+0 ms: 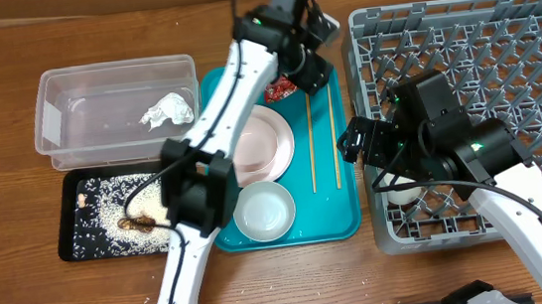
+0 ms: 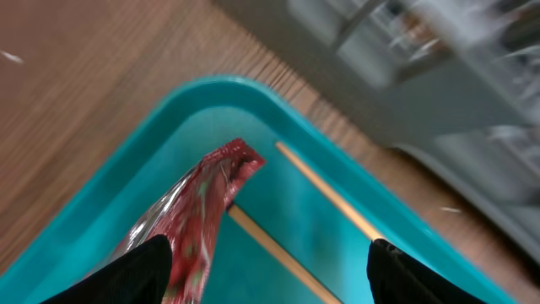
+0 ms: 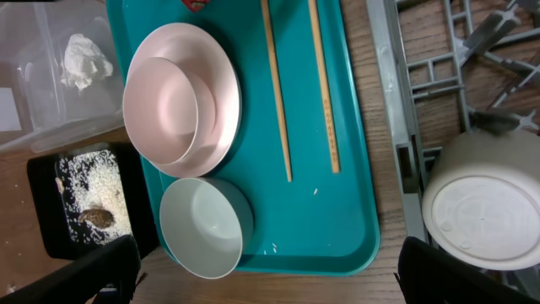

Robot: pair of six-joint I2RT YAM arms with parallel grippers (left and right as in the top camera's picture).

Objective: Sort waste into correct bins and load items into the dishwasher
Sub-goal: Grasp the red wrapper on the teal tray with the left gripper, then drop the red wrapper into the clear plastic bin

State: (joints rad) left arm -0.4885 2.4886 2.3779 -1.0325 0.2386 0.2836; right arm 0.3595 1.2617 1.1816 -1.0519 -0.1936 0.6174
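The left gripper (image 2: 268, 277) is hovering, jaws spread, over the red foil wrapper (image 2: 205, 204); the right gripper (image 3: 270, 280) is hanging released.

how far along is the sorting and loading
Done: the napkin lies in the clear tub, rice is in the black tray, and the cup sits in the rack. In hand: the open left gripper hovers at the red wrapper. Left: plate, bowl and chopsticks on the teal tray.
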